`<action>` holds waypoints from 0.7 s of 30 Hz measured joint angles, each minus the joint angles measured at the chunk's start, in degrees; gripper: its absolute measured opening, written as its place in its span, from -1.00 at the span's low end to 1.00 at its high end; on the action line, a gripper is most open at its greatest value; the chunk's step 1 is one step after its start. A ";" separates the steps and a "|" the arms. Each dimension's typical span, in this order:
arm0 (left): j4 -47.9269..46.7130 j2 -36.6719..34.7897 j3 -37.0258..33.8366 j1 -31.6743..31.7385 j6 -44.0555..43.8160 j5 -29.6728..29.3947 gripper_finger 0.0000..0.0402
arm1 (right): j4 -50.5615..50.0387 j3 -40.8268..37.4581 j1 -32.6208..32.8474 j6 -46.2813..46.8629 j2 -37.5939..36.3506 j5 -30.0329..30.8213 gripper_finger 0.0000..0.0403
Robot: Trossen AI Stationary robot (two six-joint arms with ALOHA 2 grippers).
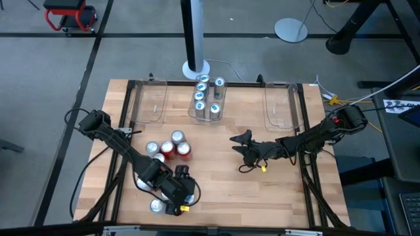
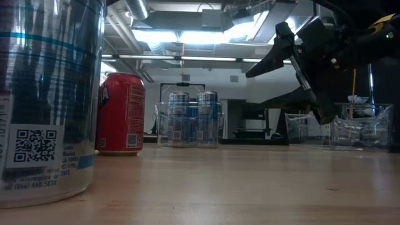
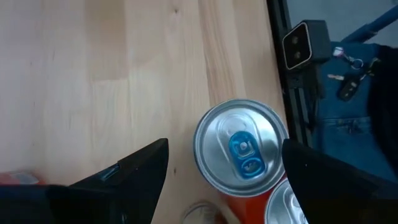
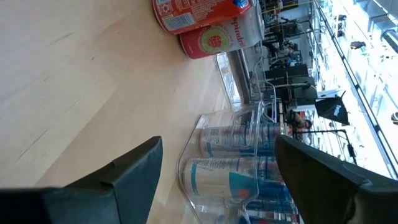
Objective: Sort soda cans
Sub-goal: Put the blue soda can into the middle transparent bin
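My left gripper [image 1: 184, 198] hangs open near the table's near edge, pointing steeply down. In the left wrist view its fingers [image 3: 140, 171] stand on either side of a red soda can [image 3: 242, 149] with a silver top and blue tab, apart from it. A second can top [image 3: 289, 205] shows beside it. A silver can [image 1: 156, 206] stands close by. A cluster of red and silver cans [image 1: 167, 148] stands upright left of centre. Blue-and-white cans [image 1: 207, 98] fill the middle clear bin [image 4: 186, 155]. My right gripper [image 1: 239, 147] waits open above the table's middle.
Two clear bins stand at the far edge, one at the left [image 1: 147, 105] and one at the right [image 1: 282, 105]. A black frame [image 1: 308, 131] runs round the table. A small camera [image 3: 298, 46] sits at the near edge. Bare wood lies between the arms.
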 joint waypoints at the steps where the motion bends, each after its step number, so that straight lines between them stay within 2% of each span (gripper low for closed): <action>1: 0.60 -0.04 -0.34 0.00 0.32 0.00 0.50 | 0.00 0.00 0.00 0.00 0.01 0.02 0.54; 21: 0.76 -0.02 -0.62 5.01 7.05 -2.32 0.50 | -0.33 0.00 0.00 0.07 0.02 -0.01 0.54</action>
